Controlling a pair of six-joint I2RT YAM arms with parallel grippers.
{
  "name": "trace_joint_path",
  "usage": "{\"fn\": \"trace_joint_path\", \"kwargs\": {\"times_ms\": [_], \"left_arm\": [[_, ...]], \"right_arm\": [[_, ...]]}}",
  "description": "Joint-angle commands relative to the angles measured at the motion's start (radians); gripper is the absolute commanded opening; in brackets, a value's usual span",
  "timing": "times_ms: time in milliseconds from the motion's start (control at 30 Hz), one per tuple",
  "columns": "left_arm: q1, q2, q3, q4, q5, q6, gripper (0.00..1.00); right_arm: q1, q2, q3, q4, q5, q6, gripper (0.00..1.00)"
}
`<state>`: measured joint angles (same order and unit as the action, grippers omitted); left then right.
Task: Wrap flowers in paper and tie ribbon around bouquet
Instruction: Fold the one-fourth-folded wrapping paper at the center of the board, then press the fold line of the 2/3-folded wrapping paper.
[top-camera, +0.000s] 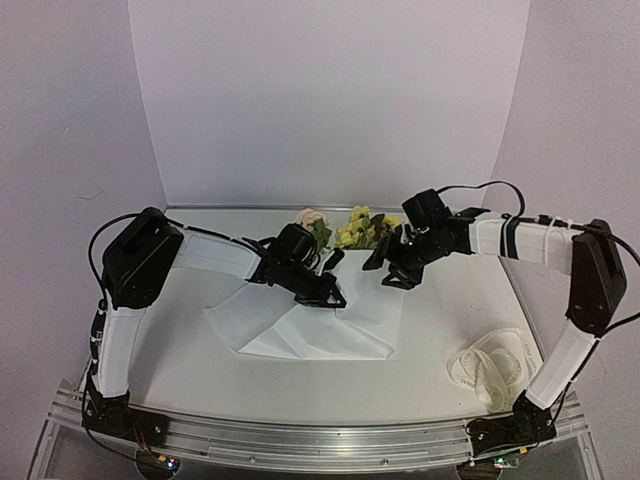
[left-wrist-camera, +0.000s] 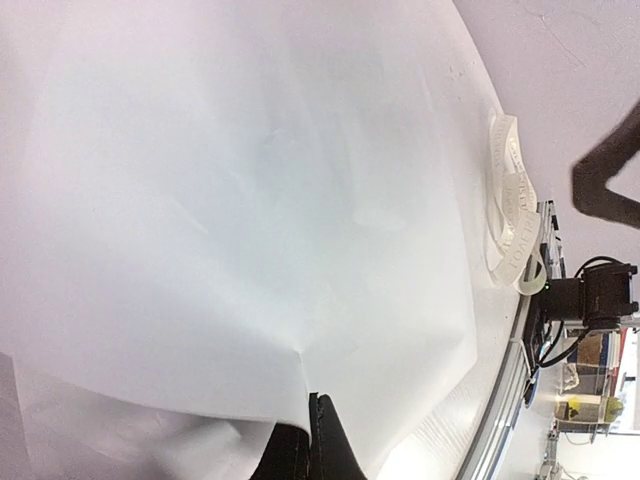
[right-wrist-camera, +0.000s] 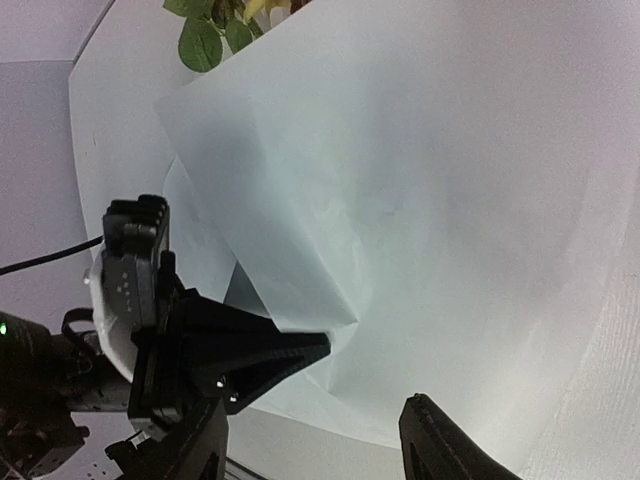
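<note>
Both the left gripper (top-camera: 322, 292) and right gripper (top-camera: 395, 272) hang over the paper (top-camera: 330, 335), mid-frame from the top; flowers (top-camera: 360, 228) poke out its upper edge. Left wrist: fingers (left-wrist-camera: 322, 450) pressed together, pinching the paper's fold, bottom middle. Right wrist: fingers (right-wrist-camera: 450, 450) spread, empty; fold just left.

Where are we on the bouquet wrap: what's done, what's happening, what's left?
Done: the flowers lie on the paper, heads poking past its far edge, and part of the sheet is folded over. In hand: the left claw is shut on a paper fold; the right claw is open, holding nothing. Left: finish the cone, then tie the ribbon, which lies untouched by the right arm's base.
</note>
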<state>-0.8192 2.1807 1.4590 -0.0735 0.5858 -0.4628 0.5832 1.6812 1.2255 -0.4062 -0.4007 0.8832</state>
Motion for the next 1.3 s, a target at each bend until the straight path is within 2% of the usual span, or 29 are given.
{"fn": "trace_joint_path", "kwargs": {"times_ms": [0, 167, 300, 533, 833, 1267], "left_arm": [[0.001, -0.065, -0.039, 0.116, -0.036, -0.065, 0.00], [0.001, -0.078, -0.058, 0.134, -0.065, -0.071, 0.00], [0.002, -0.089, -0.064, 0.146, -0.084, -0.076, 0.00], [0.001, -0.103, -0.067, 0.130, -0.115, -0.072, 0.00], [0.003, -0.106, -0.057, 0.082, -0.158, -0.050, 0.00], [0.003, -0.121, -0.062, 0.030, -0.199, -0.055, 0.00]], "right_arm": [[0.019, -0.105, -0.195, 0.184, -0.006, 0.008, 0.47], [0.036, -0.135, -0.371, 0.373, -0.051, 0.058, 0.39], [0.036, -0.085, -0.425, 0.478, -0.071, 0.108, 0.36], [0.036, -0.029, -0.499, 0.545, -0.037, 0.165, 0.34], [0.036, 0.017, -0.512, 0.606, -0.048, 0.188, 0.40], [0.036, -0.060, -0.658, 0.717, -0.045, 0.235, 0.52]]}}
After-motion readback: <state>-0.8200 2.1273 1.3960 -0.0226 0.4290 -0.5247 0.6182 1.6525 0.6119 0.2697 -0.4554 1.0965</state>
